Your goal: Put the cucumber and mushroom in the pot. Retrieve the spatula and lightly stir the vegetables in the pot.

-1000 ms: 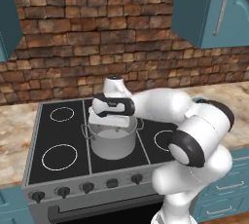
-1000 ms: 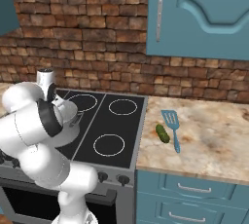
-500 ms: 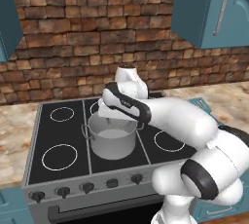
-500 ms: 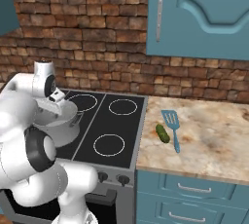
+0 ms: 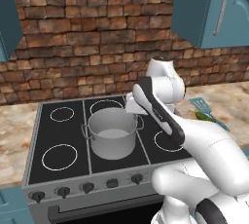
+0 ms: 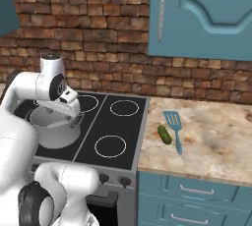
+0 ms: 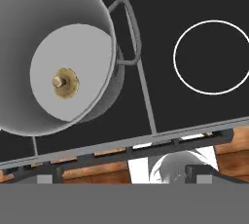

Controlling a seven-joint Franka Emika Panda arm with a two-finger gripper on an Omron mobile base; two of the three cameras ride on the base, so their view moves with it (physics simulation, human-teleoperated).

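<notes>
Where steel pot [image 7: 58,4] curves, knobbly mushroom [image 7: 65,83] sits.

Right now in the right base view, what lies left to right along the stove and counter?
Round silver-grey steel pot → front-right white burner ring → small dark green cucumber → teal-blue slotted spatula.

The small tan mushroom [image 7: 65,83] lies in the round steel pot [image 5: 112,133] just left of the gripper [image 6: 72,115], while the dark green oblong cucumber [image 6: 164,134] and teal slotted spatula [image 6: 173,125] lie side by side on the table [image 6: 216,141] far to its right.
</notes>
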